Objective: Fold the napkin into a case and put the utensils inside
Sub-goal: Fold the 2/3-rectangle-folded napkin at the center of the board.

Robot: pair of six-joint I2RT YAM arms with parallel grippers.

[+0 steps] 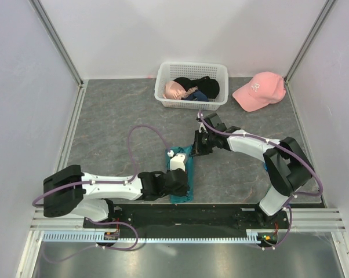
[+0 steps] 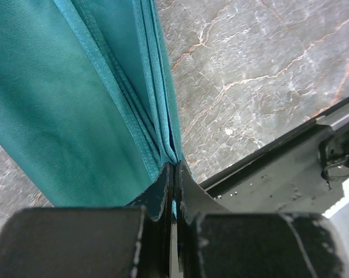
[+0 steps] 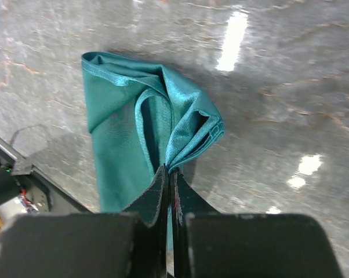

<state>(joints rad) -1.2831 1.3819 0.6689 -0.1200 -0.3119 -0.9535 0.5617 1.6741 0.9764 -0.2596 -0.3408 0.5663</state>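
Note:
The teal napkin [image 1: 182, 196] lies as a narrow layered strip, the case, in front of the arm bases. My left gripper [image 1: 185, 180] is shut on the strip's long layered edge near its near end; the left wrist view shows its jaws [image 2: 174, 169] pinching the stacked hems of the napkin [image 2: 76, 104]. At the far end my right gripper [image 1: 193, 152] is shut on a lifted corner fold, and the right wrist view has the jaws [image 3: 170, 171] clamping the cloth [image 3: 122, 121], which bulges open there. The utensils are out of view.
A white lattice basket [image 1: 163, 95] with black and pink garments stands at the back. A pink cap [image 1: 258, 90] lies to its right. The black base rail [image 1: 186, 217] runs just in front of the napkin's near end. Walls enclose three sides.

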